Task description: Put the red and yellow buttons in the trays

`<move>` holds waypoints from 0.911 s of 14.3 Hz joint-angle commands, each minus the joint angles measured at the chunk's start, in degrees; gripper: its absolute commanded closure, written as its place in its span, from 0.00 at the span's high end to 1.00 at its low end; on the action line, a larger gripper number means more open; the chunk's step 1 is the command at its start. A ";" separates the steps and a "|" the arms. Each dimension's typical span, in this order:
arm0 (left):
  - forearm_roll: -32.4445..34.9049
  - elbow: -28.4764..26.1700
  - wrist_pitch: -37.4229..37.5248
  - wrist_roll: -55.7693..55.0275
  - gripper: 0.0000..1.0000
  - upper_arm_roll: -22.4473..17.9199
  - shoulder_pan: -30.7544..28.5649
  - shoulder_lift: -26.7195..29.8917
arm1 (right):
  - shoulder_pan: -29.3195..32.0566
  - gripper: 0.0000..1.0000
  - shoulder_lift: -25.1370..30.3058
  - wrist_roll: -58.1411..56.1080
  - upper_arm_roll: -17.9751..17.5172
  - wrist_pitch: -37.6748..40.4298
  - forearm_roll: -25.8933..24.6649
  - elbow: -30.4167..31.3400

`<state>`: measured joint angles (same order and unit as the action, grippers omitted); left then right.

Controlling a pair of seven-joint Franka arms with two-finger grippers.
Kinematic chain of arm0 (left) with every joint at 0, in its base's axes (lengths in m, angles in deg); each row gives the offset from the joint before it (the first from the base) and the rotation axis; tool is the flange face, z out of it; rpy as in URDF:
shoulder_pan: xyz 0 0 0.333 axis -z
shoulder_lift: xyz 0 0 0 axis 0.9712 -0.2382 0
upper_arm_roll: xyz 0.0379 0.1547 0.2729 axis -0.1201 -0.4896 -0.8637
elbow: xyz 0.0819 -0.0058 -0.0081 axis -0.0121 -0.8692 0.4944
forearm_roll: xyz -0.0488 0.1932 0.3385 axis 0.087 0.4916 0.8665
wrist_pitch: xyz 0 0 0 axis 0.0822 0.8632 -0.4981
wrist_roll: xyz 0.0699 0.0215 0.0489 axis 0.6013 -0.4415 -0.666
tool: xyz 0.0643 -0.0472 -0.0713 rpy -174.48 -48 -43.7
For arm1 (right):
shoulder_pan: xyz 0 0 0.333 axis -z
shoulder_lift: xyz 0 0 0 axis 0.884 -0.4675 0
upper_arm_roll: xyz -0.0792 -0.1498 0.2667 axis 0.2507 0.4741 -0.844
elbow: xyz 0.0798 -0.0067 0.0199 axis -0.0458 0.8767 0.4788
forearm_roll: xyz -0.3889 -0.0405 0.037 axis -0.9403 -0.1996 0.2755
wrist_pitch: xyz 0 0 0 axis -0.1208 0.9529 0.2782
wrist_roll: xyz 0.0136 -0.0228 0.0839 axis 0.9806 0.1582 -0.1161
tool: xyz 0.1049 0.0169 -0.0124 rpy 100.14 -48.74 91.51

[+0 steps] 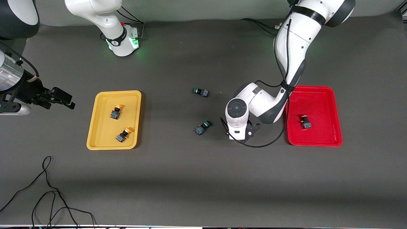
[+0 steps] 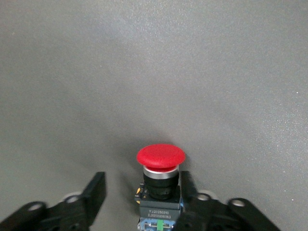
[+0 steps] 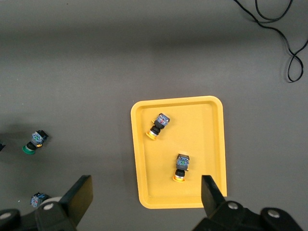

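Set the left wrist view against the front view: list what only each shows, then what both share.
Left wrist only: the loose red button, between the fingers of the open left gripper.
Front only: the yellow tray holding two yellow-capped buttons, the red tray holding a second red button, two green-capped buttons on the table between the trays, and the open right gripper, waiting over the table beside the yellow tray.
Both: the grey table.

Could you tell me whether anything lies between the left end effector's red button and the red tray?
Nothing visible does: the red button sits between the left end effector's open fingers, the red tray beside it, though the arm hides part of that stretch.
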<state>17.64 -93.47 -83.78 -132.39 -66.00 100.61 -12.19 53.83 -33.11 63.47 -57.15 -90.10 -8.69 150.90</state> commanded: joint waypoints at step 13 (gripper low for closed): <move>-13.96 -7.61 21.48 46.88 0.00 1.94 -18.02 22.38 | -1.55 1.00 -1.17 -1.03 -0.45 0.16 -3.75 0.73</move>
<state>5.61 -90.90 -62.57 -100.17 -64.94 90.99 2.27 52.88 -34.30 63.40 -57.61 -89.92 -10.98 151.77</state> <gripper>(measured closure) 0.674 0.000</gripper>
